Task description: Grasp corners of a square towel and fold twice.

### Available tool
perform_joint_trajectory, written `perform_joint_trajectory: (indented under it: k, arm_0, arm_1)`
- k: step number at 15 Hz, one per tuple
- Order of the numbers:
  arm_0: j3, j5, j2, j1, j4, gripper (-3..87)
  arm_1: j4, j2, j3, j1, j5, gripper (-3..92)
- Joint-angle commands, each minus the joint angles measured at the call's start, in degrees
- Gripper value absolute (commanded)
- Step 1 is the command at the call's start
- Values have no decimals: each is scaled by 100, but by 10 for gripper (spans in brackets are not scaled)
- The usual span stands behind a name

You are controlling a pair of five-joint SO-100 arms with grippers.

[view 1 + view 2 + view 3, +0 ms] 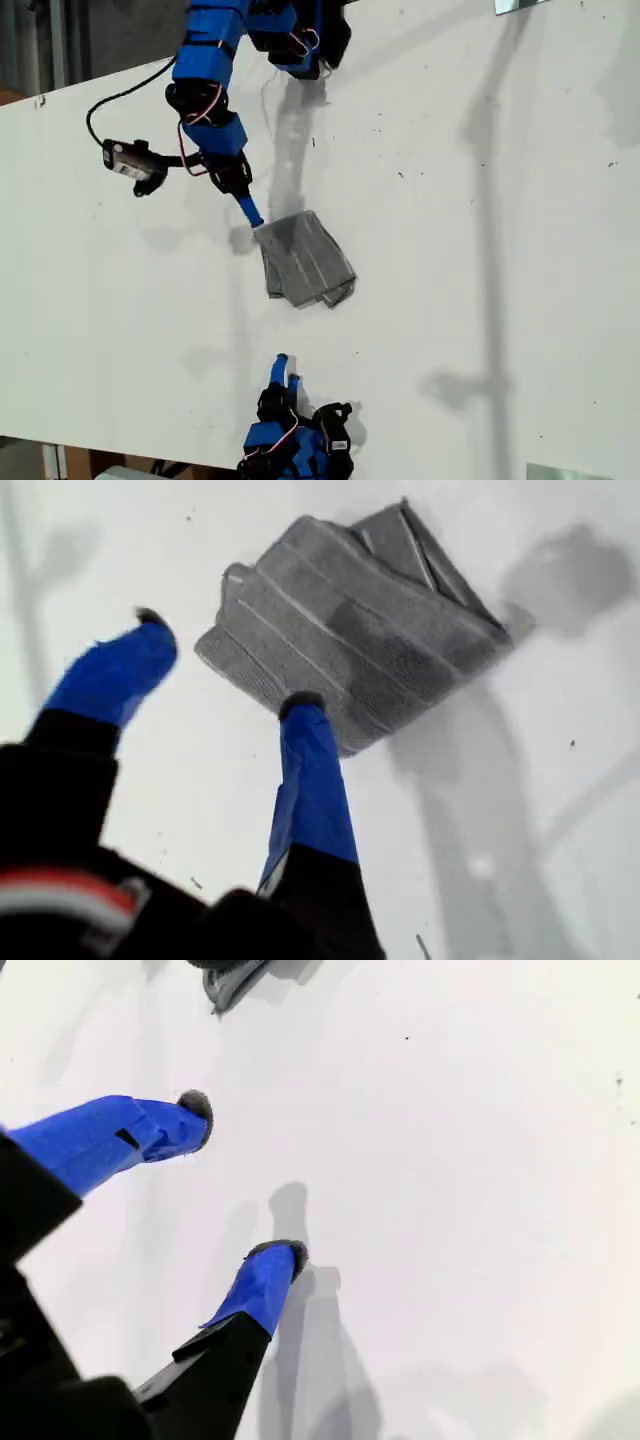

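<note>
The towel (305,260) lies near the middle of the white table (480,250), a grey striped cloth folded into a small, slightly rumpled packet. My first gripper (248,210) reaches down from the exterior view's top to the packet's upper-left corner. In the first wrist view this gripper (225,670) is open, with one blue fingertip (300,708) at the towel's (360,630) edge and the other off the cloth. My second gripper (287,370) stands open near the exterior view's bottom edge, apart from the towel. In its own view the second gripper (241,1181) is over bare table, with a grey scrap of towel (228,985) far ahead.
A small black camera module (130,160) on a cable is held above the table at the exterior view's left, beside the first arm. Metal plates sit at the exterior view's top right (520,5) and bottom right (565,472). The table's edge runs along the exterior view's upper left.
</note>
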Motion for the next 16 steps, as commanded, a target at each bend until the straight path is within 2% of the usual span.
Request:
perform_joint_trajectory:
  k: [1, 3, 5, 6, 8, 11, 12, 14, 15, 16]
  arm_0:
    - [-26, 79, 26, -44, -18, 243]
    - [-18, 62, 26, -18, -18, 243]
    - [-18, 62, 26, -18, -18, 243]
    - [-18, 53, 35, -18, -18, 243]
    - [-9, 114, 105, 18, -9, 242]
    - [149, 237, 844, 88, 141, 242]
    - [255, 97, 1187, 176, 229, 242]
    - [343, -9, 1529, 668, 343, 242]
    - [343, -79, 1529, 1090, 343, 242]
    - [352, -141, 1529, 1494, 343, 242]
  arm_1:
    - [-422, 2092, 2276, -290, 765, 117]
    - [-255, 4280, 4034, -483, 1503, 117]
    - [1055, 6706, 4702, -703, 2101, 117]
    - [1503, 6979, 4799, -782, 2382, 117]
    - [1635, 6970, 5027, -879, 3006, 117]
    - [2145, 7031, 5511, -457, 4061, 118]
    - [2241, 7031, 5616, -606, 4852, 118]
    - [2101, 7031, 5722, -729, 4816, 117]
    - [2180, 7014, 5748, -642, 4166, 119]
    - [2188, 7014, 5739, -589, 4148, 119]
